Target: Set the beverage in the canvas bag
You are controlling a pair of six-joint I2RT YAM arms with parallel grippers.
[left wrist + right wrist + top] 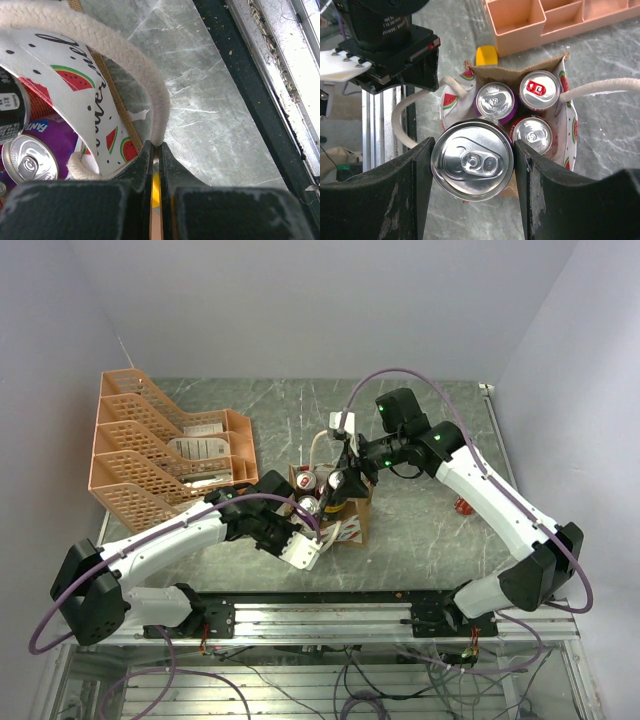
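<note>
The canvas bag (352, 525) stands mid-table, tan with a watermelon-print panel (75, 85). Three cans stand upright inside it: a purple one (495, 100), a red-tabbed one (539, 89) and a red one (532, 135). My right gripper (472, 160) is shut on the beverage (470, 161), a silver-topped can held upright over the bag, also seen from above (336, 482). My left gripper (156, 146) is shut on the bag's white rope handle (145, 75), pulling it toward the table's front edge. The other handle (600, 87) rises at the bag's back.
An orange mesh tray rack (160, 450) fills the back left, close to the left of the bag (545, 20). A yellow block (486, 54) lies between rack and bag. A small red object (464, 505) sits on the table under the right arm. The metal rail (330, 610) runs along the front edge.
</note>
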